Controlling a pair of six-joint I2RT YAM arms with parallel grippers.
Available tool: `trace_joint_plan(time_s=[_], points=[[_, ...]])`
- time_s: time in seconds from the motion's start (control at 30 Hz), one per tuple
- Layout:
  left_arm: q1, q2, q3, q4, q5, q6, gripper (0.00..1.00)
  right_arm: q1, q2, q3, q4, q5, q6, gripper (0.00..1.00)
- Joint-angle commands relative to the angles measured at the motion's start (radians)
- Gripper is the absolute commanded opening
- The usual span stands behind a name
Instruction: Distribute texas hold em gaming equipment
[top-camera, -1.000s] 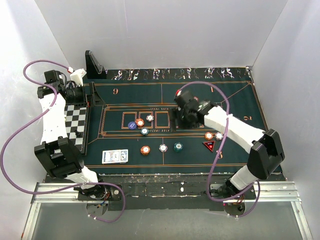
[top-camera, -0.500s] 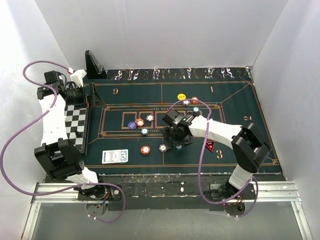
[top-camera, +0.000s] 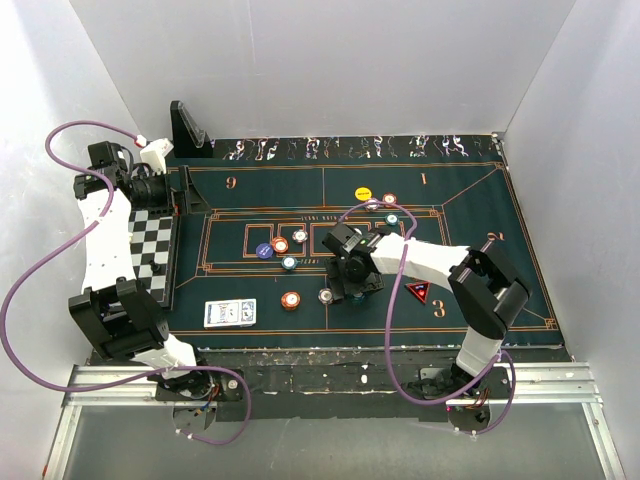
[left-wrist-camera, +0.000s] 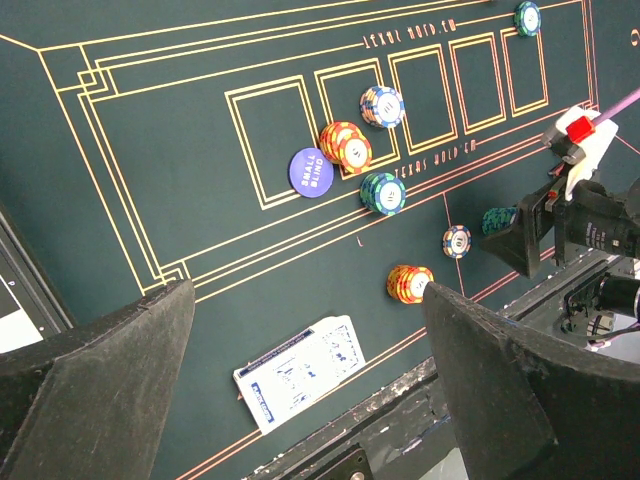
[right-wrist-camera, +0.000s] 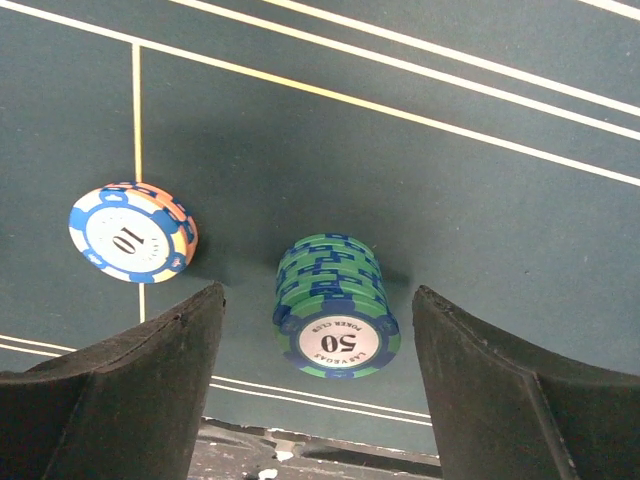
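My right gripper (top-camera: 352, 287) is open and low over the mat. Its fingers (right-wrist-camera: 130, 390) stand on either side of a teal "50" chip stack (right-wrist-camera: 335, 318) without touching it. A white "10" chip (right-wrist-camera: 132, 232) lies just left of it, also seen from above (top-camera: 326, 296). My left gripper (top-camera: 178, 192) is open and empty, high over the mat's left end (left-wrist-camera: 308, 290). Below it lie the blue-backed card deck (left-wrist-camera: 300, 372), an orange stack (left-wrist-camera: 408, 283), a teal stack (left-wrist-camera: 383, 192), a blue disc (left-wrist-camera: 311, 172), another orange stack (left-wrist-camera: 345, 147) and a white stack (left-wrist-camera: 382, 105).
The chequered board (top-camera: 152, 245) lies left of the dark green mat (top-camera: 470, 200). A black stand (top-camera: 188, 128) sits at the back left. A yellow disc (top-camera: 363, 193), chips (top-camera: 390, 200) and the red triangular marker (top-camera: 418, 291) lie around my right arm.
My right arm has swung from the mat's middle right towards the front centre and come down around the teal stack. The yellow disc and chips behind it came into view. The left arm has not moved.
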Motion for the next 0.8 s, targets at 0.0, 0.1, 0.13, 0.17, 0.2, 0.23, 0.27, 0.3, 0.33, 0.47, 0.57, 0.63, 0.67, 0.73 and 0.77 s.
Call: trace_joint_plan(time_s=[0.0, 0.1, 0.13, 0.17, 0.2, 0.23, 0.27, 0.3, 0.33, 0.47, 0.57, 0.63, 0.67, 0.73, 0.77], points=[[0.006, -0.039, 0.011, -0.005, 0.028, 0.012, 0.98, 0.005, 0.011, -0.019, 0.016, 0.020, 0.024, 0.81], [0.006, -0.042, 0.014, -0.005, 0.027, 0.009, 0.98, 0.003, 0.011, -0.026, 0.015, 0.023, 0.027, 0.77], [0.004, -0.042, 0.016, -0.007, 0.028, 0.010, 0.98, 0.005, 0.011, -0.027, 0.015, 0.023, 0.030, 0.76], [0.006, -0.041, 0.019, -0.008, 0.027, 0.010, 0.98, 0.005, 0.008, -0.027, 0.015, 0.023, 0.031, 0.74], [0.004, -0.039, 0.017, -0.008, 0.028, 0.010, 0.98, 0.003, 0.004, -0.027, 0.015, 0.023, 0.033, 0.73], [0.006, -0.039, 0.017, -0.008, 0.028, 0.009, 0.98, 0.005, 0.001, -0.027, 0.015, 0.023, 0.031, 0.72], [0.006, -0.039, 0.019, -0.008, 0.028, 0.009, 0.98, 0.005, 0.000, -0.026, 0.013, 0.023, 0.033, 0.70], [0.004, -0.039, 0.019, -0.007, 0.028, 0.009, 0.98, 0.003, -0.002, -0.023, 0.012, 0.023, 0.033, 0.68], [0.006, -0.036, 0.016, -0.007, 0.028, 0.009, 0.98, 0.005, -0.003, -0.020, 0.009, 0.023, 0.031, 0.66], [0.006, -0.039, 0.016, -0.008, 0.030, 0.009, 0.98, 0.005, -0.005, -0.016, 0.004, 0.029, 0.030, 0.59], [0.006, -0.039, 0.017, -0.007, 0.030, 0.007, 0.98, 0.003, -0.009, -0.018, 0.002, 0.029, 0.033, 0.56], [0.006, -0.039, 0.014, -0.007, 0.031, 0.007, 0.98, 0.003, -0.015, -0.019, 0.001, 0.029, 0.034, 0.54], [0.006, -0.039, 0.013, -0.007, 0.031, 0.007, 0.98, 0.003, -0.019, -0.019, 0.001, 0.028, 0.034, 0.53], [0.006, -0.041, 0.009, -0.005, 0.031, 0.007, 0.98, 0.005, -0.028, -0.016, -0.007, 0.027, 0.034, 0.52], [0.004, -0.039, 0.009, -0.004, 0.031, 0.006, 0.98, 0.005, -0.035, -0.016, -0.010, 0.026, 0.034, 0.52]])
